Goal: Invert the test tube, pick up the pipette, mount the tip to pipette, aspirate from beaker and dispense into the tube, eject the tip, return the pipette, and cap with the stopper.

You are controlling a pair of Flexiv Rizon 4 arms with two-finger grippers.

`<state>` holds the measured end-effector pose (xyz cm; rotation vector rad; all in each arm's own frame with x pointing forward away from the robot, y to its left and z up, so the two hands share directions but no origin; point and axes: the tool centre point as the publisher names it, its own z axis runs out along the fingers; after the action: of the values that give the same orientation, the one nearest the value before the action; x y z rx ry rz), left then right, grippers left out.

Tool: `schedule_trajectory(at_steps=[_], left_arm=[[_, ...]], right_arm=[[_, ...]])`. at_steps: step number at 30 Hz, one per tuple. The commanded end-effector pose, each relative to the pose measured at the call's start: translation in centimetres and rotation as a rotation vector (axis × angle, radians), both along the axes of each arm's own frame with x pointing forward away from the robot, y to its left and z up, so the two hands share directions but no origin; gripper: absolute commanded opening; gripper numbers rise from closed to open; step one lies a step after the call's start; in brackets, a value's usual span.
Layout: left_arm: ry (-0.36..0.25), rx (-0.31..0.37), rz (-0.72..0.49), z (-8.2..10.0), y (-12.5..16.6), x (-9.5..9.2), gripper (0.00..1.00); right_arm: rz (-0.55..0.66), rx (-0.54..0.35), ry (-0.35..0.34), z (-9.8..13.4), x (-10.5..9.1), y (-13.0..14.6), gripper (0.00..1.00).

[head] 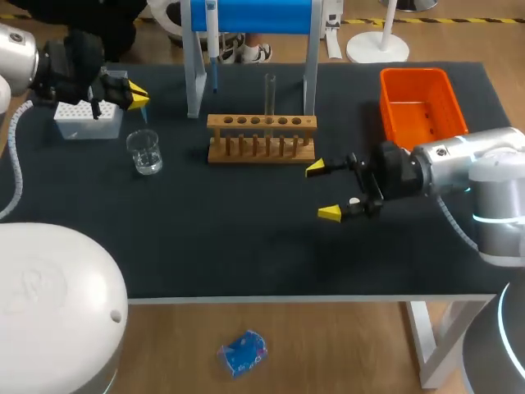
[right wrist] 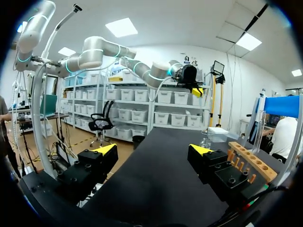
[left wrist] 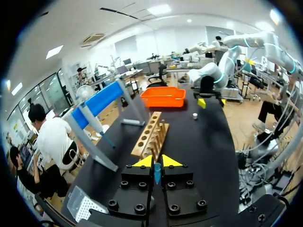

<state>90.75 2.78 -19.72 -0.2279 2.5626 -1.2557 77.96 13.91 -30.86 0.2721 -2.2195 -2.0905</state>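
Looking like tip-mounting time: left gripper [head: 138, 96] pinched on the small blue pipette tip well left of the wooden rack [head: 261, 141], right gripper [head: 322, 190] wide open and empty beside it, so best centred under the pipette's lower end, then pressed gently.

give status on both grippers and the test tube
Left gripper shut on small blue piece. Right gripper open, empty. Clear glass test tube upright in wooden rack. Nothing between tube and right gripper.

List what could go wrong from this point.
The small blue piece is pinched only by the tips of the left gripper, so it may slip out. The test tube stands tall in the rack; the open right gripper could tip it when grasping.
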Motion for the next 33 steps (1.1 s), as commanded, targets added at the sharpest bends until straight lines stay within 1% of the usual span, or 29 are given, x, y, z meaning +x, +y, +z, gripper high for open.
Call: schedule_trajectory(at_steps=[1, 3, 5, 10, 13, 15, 17, 18, 20, 23, 26, 28, 29, 30, 33], left_arm=[[-0.007, -0.009, -0.025, 0.1, -0.9, -1.7, 0.00], [-0.003, -0.029, -0.038, 0.2, -1.7, -2.2, 0.00], [-0.022, -0.027, -0.051, 0.2, -2.5, -2.7, 0.00], [-0.030, -0.020, -0.078, 0.1, -5.2, -3.8, 0.00], [-0.022, 0.008, -0.078, -0.1, -7.2, -4.5, 0.00], [-0.045, 0.048, -0.056, -0.6, -8.5, -4.8, 0.00], [-0.004, 0.068, -0.045, -0.8, -9.8, -5.4, 0.00], [0.006, 0.075, -0.043, -0.9, -10.4, -5.7, 0.00], [0.074, 0.072, -0.021, -0.8, -11.5, -6.0, 0.00], [0.134, 0.077, -0.017, -0.8, -13.4, -6.8, 0.00], [0.171, 0.078, -0.014, -0.6, -14.9, -7.2, 0.00], [0.178, 0.071, -0.014, -0.4, -15.6, -7.2, 0.00], [0.183, 0.066, -0.020, -0.3, -16.1, -7.1, 0.00], [0.203, 0.051, -0.028, -0.1, -16.4, -7.1, 0.00], [0.206, 0.048, -0.029, -0.1, -16.5, -7.0, 0.00]], right_arm=[[-0.011, -0.008, -0.003, 0.3, -0.5, 0.0, 1.00], [-0.011, -0.008, -0.003, 0.3, -0.5, 0.0, 1.00], [-0.011, -0.008, -0.003, 0.3, -0.5, 0.0, 1.00], [-0.011, -0.008, -0.003, 0.3, -0.5, 0.0, 1.00], [-0.011, -0.008, -0.003, 0.3, -0.5, 0.0, 1.00], [-0.011, -0.008, -0.003, 0.3, -0.5, 0.0, 1.00], [-0.011, -0.008, -0.003, 0.3, -0.5, 0.0, 1.00], [-0.011, -0.008, -0.003, 0.3, -0.5, 0.0, 1.00], [-0.011, -0.008, -0.003, 0.3, -0.5, 0.0, 1.00], [-0.011, -0.008, -0.003, 0.3, -0.5, 0.0, 1.00], [-0.011, -0.008, -0.003, 0.3, -0.5, 0.0, 1.00], [-0.011, -0.008, -0.003, 0.3, -0.5, 0.0, 1.00], [-0.011, -0.008, -0.003, 0.3, -0.5, 0.0, 1.00], [-0.011, -0.008, -0.003, 0.3, -0.5, 0.0, 1.00], [-0.011, -0.008, -0.003, 0.3, -0.5, 0.0, 1.00]])
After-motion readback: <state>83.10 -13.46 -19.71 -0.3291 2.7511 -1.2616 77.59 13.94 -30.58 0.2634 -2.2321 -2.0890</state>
